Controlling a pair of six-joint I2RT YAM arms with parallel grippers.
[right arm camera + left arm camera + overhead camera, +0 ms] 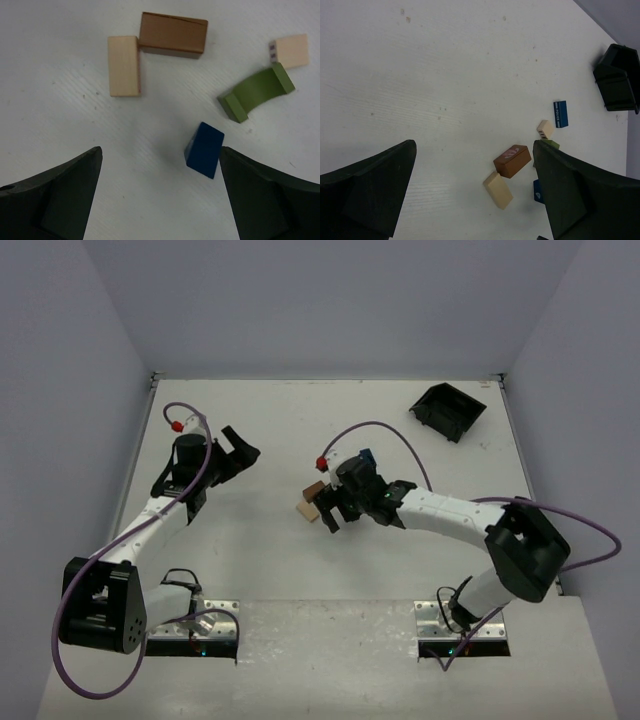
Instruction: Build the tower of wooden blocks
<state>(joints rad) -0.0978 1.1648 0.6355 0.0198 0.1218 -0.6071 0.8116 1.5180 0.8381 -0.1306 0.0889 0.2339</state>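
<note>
The wood blocks lie loose on the white table, none on top of another. In the right wrist view a reddish brown block (172,34) touches a pale tan block (124,65). An olive green arch (257,94) and a small tan block (291,50) lie to the right. A dark blue wedge (205,149) sits just inside the right finger of my open right gripper (160,152), which hovers over the cluster (312,502). My left gripper (474,145) is open and holds nothing, well left of the blocks (240,452). A flat blue block (560,113) lies farther off.
A black plastic bin (448,410) stands upright at the back right of the table. Grey walls close in the table on three sides. The right arm's purple cable (385,430) arcs above the blocks.
</note>
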